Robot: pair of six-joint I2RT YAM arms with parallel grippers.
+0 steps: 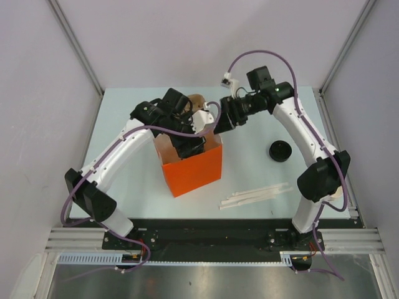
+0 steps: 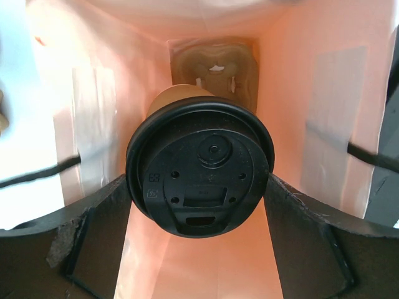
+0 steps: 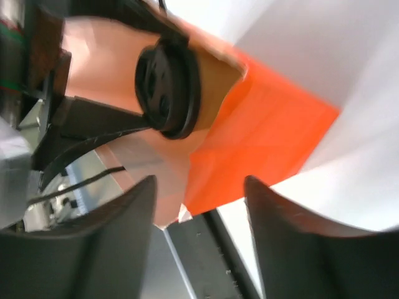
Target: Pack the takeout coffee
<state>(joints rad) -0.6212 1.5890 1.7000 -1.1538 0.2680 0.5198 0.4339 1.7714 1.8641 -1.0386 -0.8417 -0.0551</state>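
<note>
From above only: two white-and-black arms meeting over one upright orange paper bag (image 1: 193,169), open-topped, on the pale table (image 1: 124,124); left gripper (image 1: 189,142) sunk into the bag's mouth, right gripper (image 1: 218,124) just beside the bag's far right rim. Also only there: one loose round black plastic lid (image 1: 280,151) lying well to the right of the bag, a small cluster of pale flat sticks (image 1: 255,195) near the right arm's base, too thin to count surely, and one brown rounded shape (image 1: 197,99) behind the left wrist, mostly hidden. Shown by the left wrist camera: one takeout coffee (image 2: 201,165), a small tan-brown paper cup under a round black plastic lid, down inside the bag, lid facing the lens, clamped at the lid's rim between two dark fingers (image 2: 93,243), jaws spread wide around it; beyond the cup, at the bag's floor, one tan moulded insert (image 2: 215,62). Hidden in the top view by the left wrist. From the right wrist: the same cup side-on at the bag's mouth, and the right claw's own two dark fingers (image 3: 100,249) standing apart, nothing between them, orange paper beyond the gap.
</note>
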